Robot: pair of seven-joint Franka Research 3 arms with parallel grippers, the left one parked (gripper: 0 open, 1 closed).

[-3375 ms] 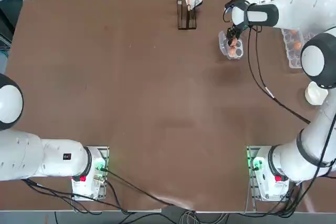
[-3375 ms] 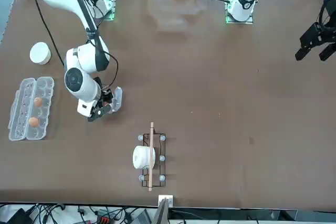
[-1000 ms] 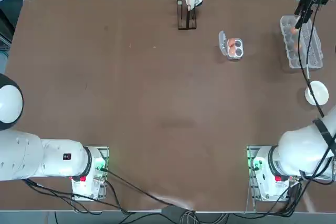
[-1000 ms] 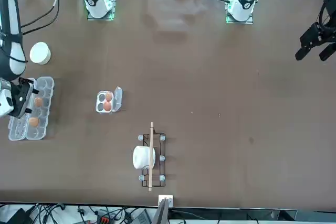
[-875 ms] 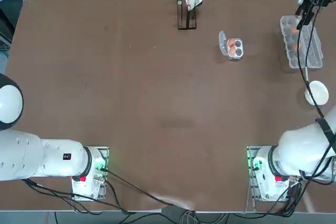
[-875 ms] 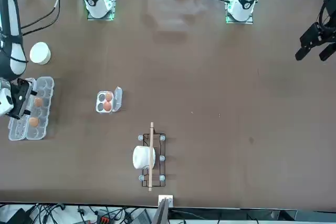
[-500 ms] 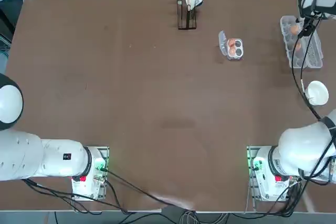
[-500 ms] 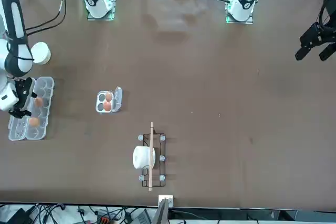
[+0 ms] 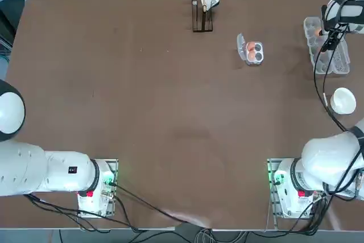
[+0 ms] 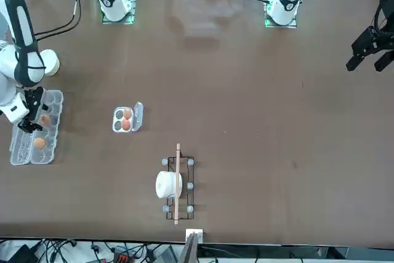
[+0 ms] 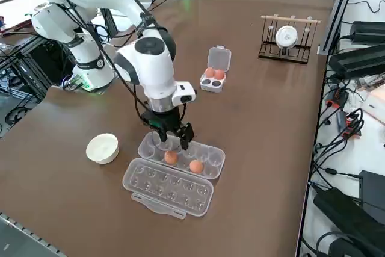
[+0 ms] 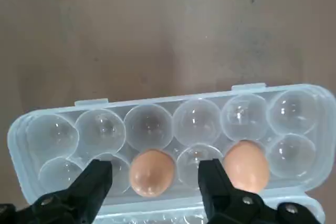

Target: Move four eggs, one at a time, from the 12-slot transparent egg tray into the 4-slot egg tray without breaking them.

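Two eggs (image 11: 214,74) in small tray (image 11: 210,86); two left in carton (image 11: 213,156). My right end effector (image 12: 155,174) wide apart, empty.

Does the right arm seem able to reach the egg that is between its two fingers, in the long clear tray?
Probably yes: the right gripper is open above the long clear tray, whose lid is folded back, and nothing covers this egg.
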